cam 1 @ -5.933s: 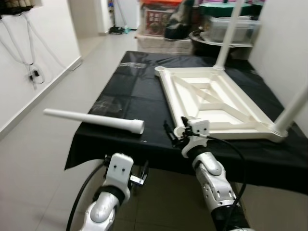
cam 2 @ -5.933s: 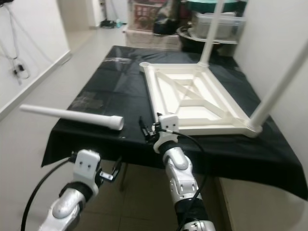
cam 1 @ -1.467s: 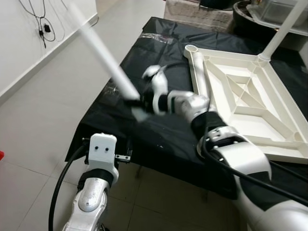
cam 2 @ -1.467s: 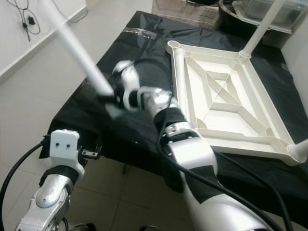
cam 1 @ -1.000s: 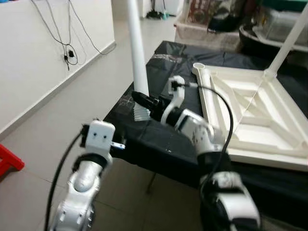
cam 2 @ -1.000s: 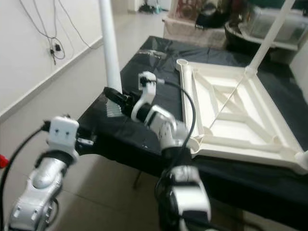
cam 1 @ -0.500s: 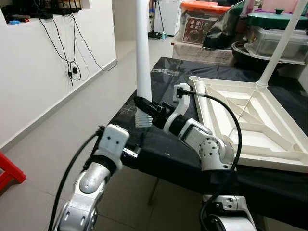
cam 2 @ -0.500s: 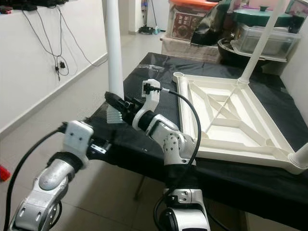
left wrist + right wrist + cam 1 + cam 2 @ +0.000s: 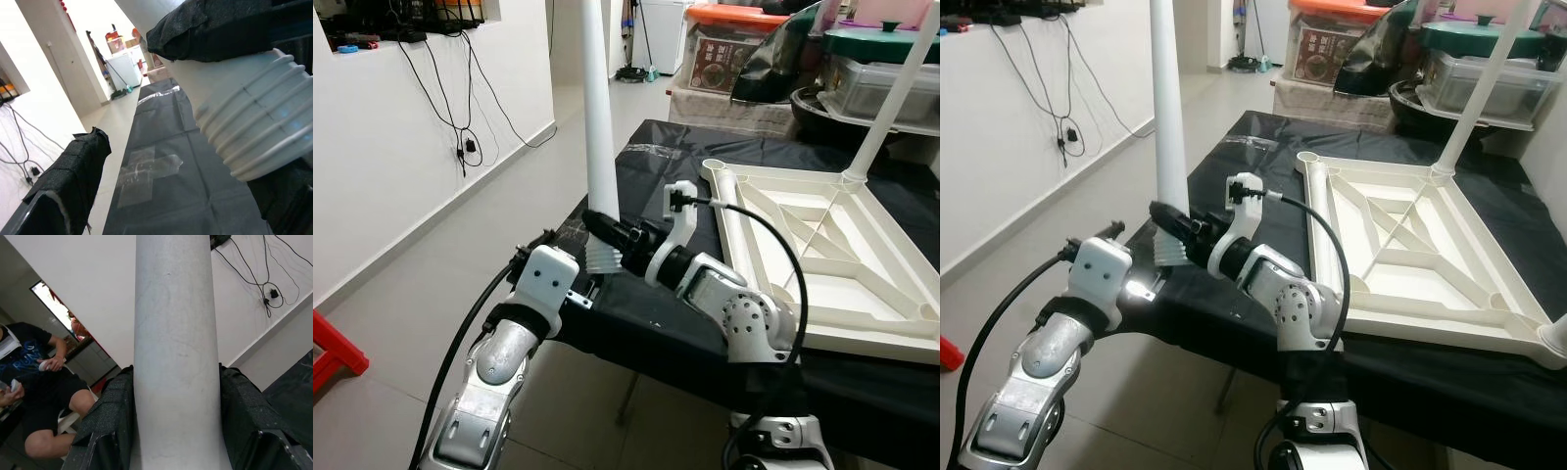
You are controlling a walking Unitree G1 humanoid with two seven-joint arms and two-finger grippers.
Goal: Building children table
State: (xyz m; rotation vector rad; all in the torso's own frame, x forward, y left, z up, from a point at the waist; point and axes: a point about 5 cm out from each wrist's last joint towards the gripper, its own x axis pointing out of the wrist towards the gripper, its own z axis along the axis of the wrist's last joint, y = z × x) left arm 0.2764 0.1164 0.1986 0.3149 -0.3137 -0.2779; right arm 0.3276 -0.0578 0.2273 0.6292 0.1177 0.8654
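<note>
Head eyes look down; wrist views closely share the leg.

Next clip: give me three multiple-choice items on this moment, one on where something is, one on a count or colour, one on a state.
1. Where is the table frame?
A. upside down on the black-covered table
B. on the floor
C. leaning on the wall

2. How many legs already stand up from the frame's corners?
A. none
B. two
C. four

3. How is the loose table leg held?
A. lying flat
B. upright in the right claw
C. upright in the left claw

Answers: 1 A, it lies underside up on the black cloth. 2 B, one at the far corner, one at the near right corner. 3 B, the right claw grips it above its ribbed end; the left claw is beside it.
</note>
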